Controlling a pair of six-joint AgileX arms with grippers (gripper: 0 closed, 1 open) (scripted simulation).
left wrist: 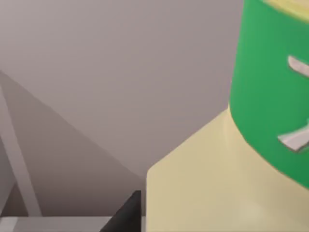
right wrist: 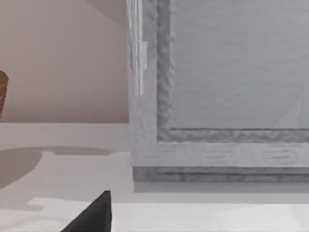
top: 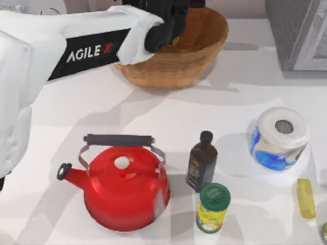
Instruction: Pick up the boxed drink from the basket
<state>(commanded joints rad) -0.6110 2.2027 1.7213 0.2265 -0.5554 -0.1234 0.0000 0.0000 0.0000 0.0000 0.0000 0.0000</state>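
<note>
- Near edge of table, top view: green-lidded can (top: 213, 207) just beside a small dark bottle (top: 202, 162); red kettle (top: 122, 186) to their left, handle up. None belong to the task; all stand well apart from the basket.
- Right side: toilet-paper roll (top: 278, 138) in printed wrap; a pale yellow bar (top: 305, 198) lies near the edge.
- Far side: wicker basket (top: 204, 53), open side up, so reaching in from above is the natural approach.
- Left arm (top: 76, 48) stretches across to the basket; left gripper (top: 171, 25) is down inside the bowl. A sliver of yellow shows under it.
- Left wrist view: boxed drink (left wrist: 212, 183) very close, pale-yellow face with a green band; one dark fingertip (left wrist: 128, 215) beside it. Whether the claw is clamped on the carton or merely straddling it, cannot tell.
- Judgement: grasp stage; carton appears not yet clear of the basket.
- Right wrist view: grey cabinet (right wrist: 217, 96), one dark fingertip (right wrist: 94, 215) at the edge; claw state cannot tell. Arm reads as parked.
</note>
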